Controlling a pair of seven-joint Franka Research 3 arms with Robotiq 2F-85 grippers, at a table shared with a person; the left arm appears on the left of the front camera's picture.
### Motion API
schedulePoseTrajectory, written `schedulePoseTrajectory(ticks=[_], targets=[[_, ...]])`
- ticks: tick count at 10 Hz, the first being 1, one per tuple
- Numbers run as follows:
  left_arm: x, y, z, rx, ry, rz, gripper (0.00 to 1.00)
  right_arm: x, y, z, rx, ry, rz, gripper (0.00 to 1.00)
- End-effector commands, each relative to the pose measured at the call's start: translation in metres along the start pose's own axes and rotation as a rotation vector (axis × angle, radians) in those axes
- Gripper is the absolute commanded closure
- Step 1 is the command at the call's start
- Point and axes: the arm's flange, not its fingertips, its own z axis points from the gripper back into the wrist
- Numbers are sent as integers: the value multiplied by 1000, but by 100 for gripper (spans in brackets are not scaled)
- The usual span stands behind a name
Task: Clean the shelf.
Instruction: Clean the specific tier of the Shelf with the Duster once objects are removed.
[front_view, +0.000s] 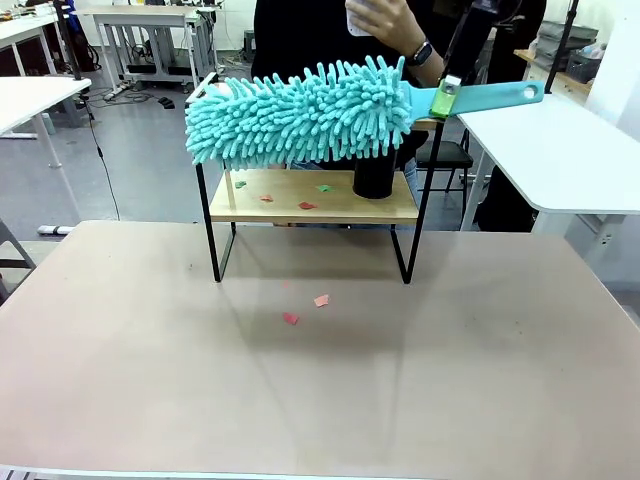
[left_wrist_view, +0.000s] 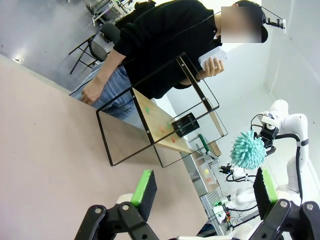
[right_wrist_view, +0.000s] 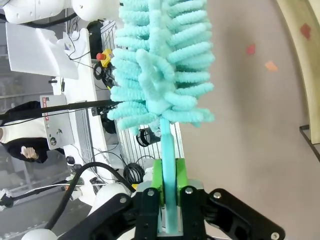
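The shelf (front_view: 390, 206) stands at the table's far side, with small red and green paper scraps (front_view: 307, 205) and a black cup (front_view: 375, 176) on its lower board. A fluffy turquoise duster (front_view: 300, 115) is held in the air, clear of the top board, and hides most of it in the front view. My right gripper (front_view: 447, 97) is shut on its flat handle, just past the shelf's right end. In the right wrist view the green pads (right_wrist_view: 158, 181) clamp the handle below the duster head (right_wrist_view: 160, 60). My left gripper (left_wrist_view: 205, 187) is open and holds nothing, well back from the shelf (left_wrist_view: 150, 120).
Two reddish scraps (front_view: 321, 300) lie on the table in front of the shelf. A person (front_view: 330, 30) stands right behind it, one hand (front_view: 385, 20) raised with a white object. A white table (front_view: 560, 150) is at the right.
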Motion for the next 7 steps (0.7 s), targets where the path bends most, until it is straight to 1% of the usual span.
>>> schedulePoseTrajectory(ticks=[1,2,3,4,5,6,7], targets=[[-7,-2,-1,-11,5,-20,0,-20,-1,9,47,-59,11,88],[-7,-2,-1,-11,5,-20,0,-47,-4,17,90,-131,-40,88],[-7,-2,-1,-11,5,-20,0,-85,-3,27,146,-236,-121,88],[-7,-2,-1,-11,5,-20,0,-134,-1,36,203,-371,-211,88],[-7,-2,-1,-11,5,-20,0,-180,-4,40,234,-489,-291,88],[-7,-2,-1,-11,5,-20,0,-225,-11,42,252,-625,-373,88],[-7,-2,-1,-11,5,-20,0,-267,-21,40,273,-751,-423,88]])
